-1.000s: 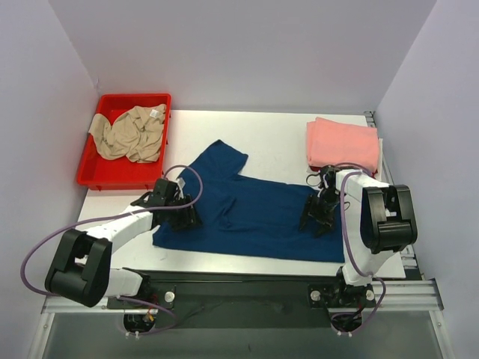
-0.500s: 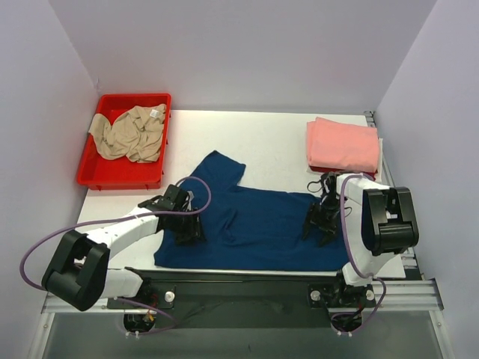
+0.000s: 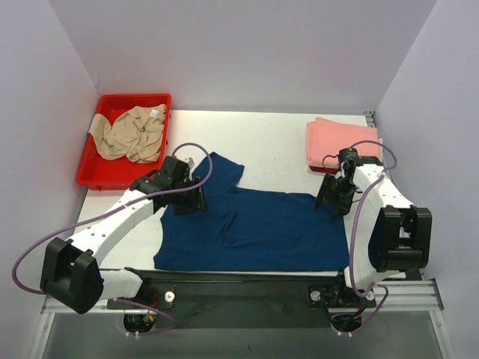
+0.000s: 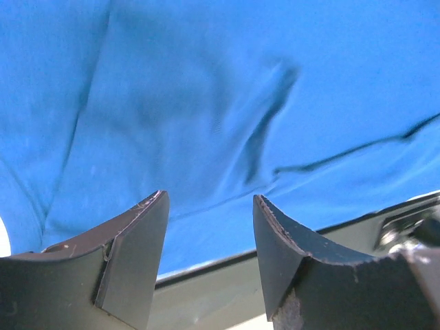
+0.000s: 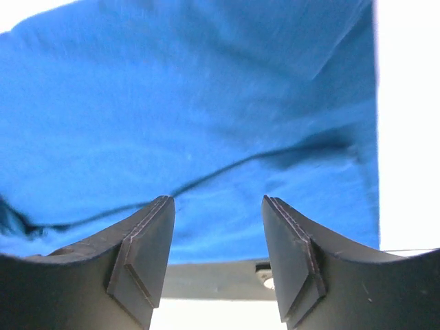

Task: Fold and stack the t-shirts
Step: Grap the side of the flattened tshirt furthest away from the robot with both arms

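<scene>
Hovering left hand (image 3: 191, 202) and right hand (image 3: 333, 200), both wide and empty, we find the navy t-shirt (image 3: 254, 228) spread directly beneath them. Cloth looks limp, light; we suggest pinching its edge under each hand.

Three t-shirts can be counted: one navy blue t-shirt (image 3: 254, 228), one beige t-shirt (image 3: 127, 133) and one folded salmon-pink t-shirt (image 3: 341, 143). Whether more lie under that one, I cannot tell. There is one red tray (image 3: 112, 178). There are two grippers, the left gripper (image 4: 210, 198) and the right gripper (image 5: 218, 199).
</scene>
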